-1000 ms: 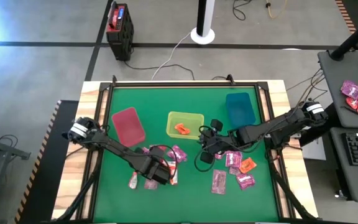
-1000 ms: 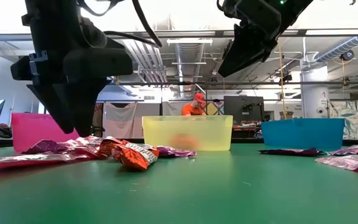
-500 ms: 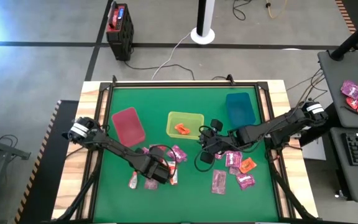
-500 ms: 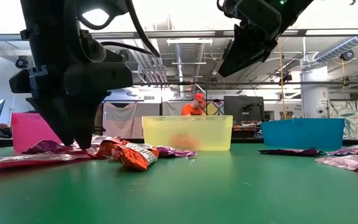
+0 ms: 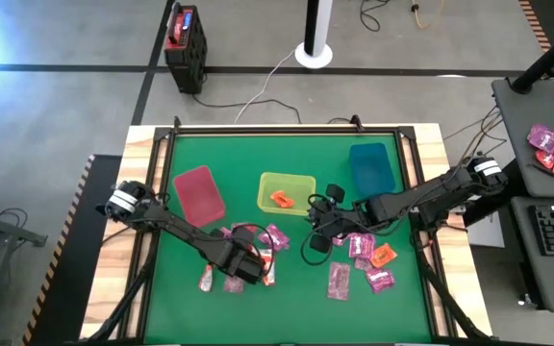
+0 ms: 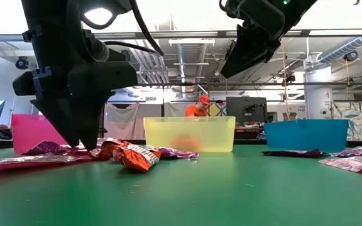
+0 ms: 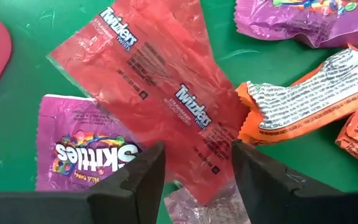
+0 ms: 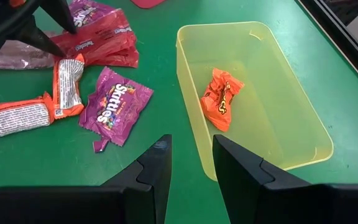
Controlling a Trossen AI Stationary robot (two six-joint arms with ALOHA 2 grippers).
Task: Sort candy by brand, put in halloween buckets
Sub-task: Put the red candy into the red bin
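Twizzlers packet, red and translucent, lies flat on the green table toward its front-left part, directly under my left pincer. My fingers stand moderately apart, straddling the packet's near end without closing on it; nothing is held. A magenta Skittles packet lies beside the Twizzlers, partly overlapped by it. An orange-and-white packet lies just beside it on the other side, and a second Skittles packet sits farther off.

My right pincer hangs above the table's middle, at the near rim of the yellow-green bin. Its fingers are slightly parted and empty. One orange Reese's packet lies inside that bin. A third Skittles packet lies on the table just beside the bin.

In the high view, the crimson bin sits left of the yellow-green one and the teal-blue bin right of it, all three nearer the far edge. More candy lies scattered toward the front-right part of the table.
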